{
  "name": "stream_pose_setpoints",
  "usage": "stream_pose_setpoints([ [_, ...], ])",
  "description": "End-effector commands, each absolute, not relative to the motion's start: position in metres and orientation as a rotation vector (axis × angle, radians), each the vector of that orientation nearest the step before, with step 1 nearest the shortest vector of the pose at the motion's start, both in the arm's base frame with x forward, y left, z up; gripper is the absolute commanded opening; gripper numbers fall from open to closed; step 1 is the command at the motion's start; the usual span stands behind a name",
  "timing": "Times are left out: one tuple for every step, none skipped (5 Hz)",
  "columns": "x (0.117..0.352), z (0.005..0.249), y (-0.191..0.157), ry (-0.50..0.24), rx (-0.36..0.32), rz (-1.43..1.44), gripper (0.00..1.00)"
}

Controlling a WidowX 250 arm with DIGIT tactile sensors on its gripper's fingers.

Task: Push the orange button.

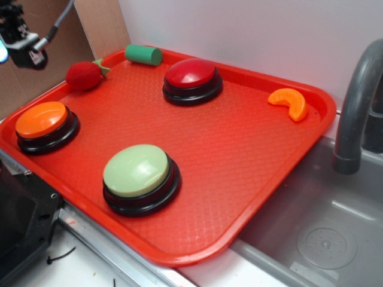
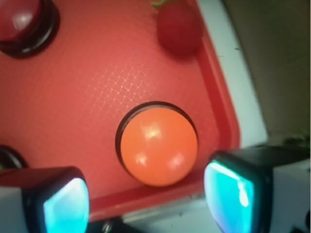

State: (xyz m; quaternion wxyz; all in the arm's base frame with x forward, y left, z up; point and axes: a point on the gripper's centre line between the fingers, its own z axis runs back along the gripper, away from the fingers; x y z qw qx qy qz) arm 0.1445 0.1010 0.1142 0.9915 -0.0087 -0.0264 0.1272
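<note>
Wrist view, nearest first: two fingers point(image 2: 53, 204) with glowing teal pads fill the bottom corners, spread wide apart with nothing between them; the gripper point(image 2: 146, 199) hangs above the tray's near rim. Just beyond, in the lower centre of that frame, sits the orange button point(image 2: 158, 145), its glossy dome untouched, close to the red tray point(image 2: 214, 87) edge. Farther up, a red strawberry toy point(image 2: 179, 26) lies at the top, and the red button point(image 2: 19, 22) shows in the upper left corner.

From the exterior view, the green button point(image 1: 137, 172) is nearest, low and left of centre. The orange button point(image 1: 42, 121) rests at the tray's left edge, with the gripper point(image 1: 24, 45) high above in the upper left corner. Beyond lie the strawberry toy point(image 1: 84, 75), a green cylinder point(image 1: 143, 55), the red button point(image 1: 191, 75) and an orange slice point(image 1: 289, 103) toward the right. A grey faucet point(image 1: 356, 101) stands over the sink point(image 1: 323, 233) at right.
</note>
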Motion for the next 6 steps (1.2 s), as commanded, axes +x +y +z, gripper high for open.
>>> stream_pose_setpoints([
  [0.146, 0.064, 0.097, -0.003, 0.018, 0.152, 1.0],
  [0.139, 0.049, 0.105, 0.011, 0.025, 0.153, 1.0],
  [0.14, 0.048, 0.106, 0.016, 0.021, 0.144, 1.0],
  [0.144, 0.06, 0.106, 0.008, 0.016, 0.14, 1.0],
  [0.151, 0.086, 0.107, -0.017, 0.022, 0.151, 1.0],
  [0.155, 0.11, 0.106, -0.082, 0.037, 0.153, 1.0],
])
